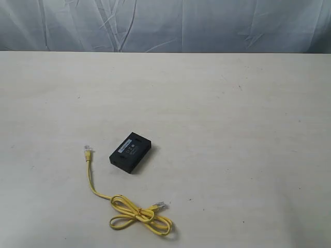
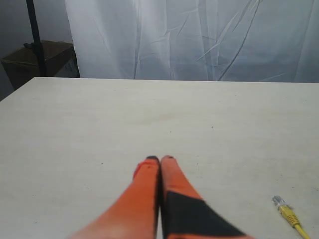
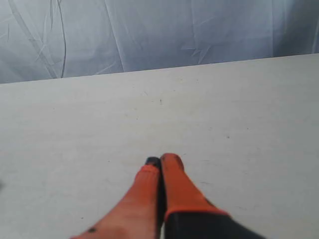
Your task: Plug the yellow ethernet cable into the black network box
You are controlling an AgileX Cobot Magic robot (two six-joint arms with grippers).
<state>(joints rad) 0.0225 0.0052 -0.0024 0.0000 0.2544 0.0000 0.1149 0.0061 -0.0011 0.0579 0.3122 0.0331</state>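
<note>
The black network box (image 1: 131, 152) lies flat on the white table (image 1: 232, 129), left of centre, with its pale label strip up. The yellow ethernet cable (image 1: 120, 202) lies in front of it, one clear plug just left of the box and the other plug by the bow-like loops. Neither arm shows in the exterior view. My left gripper (image 2: 160, 159) is shut and empty above bare table; one cable plug end (image 2: 287, 213) lies off to one side of it in the left wrist view. My right gripper (image 3: 161, 160) is shut and empty, with no task object in its view.
A pale wrinkled curtain (image 1: 165, 23) hangs behind the table's far edge. A black pole (image 2: 36, 37) and a dark box (image 2: 42, 59) stand beyond one table corner in the left wrist view.
</note>
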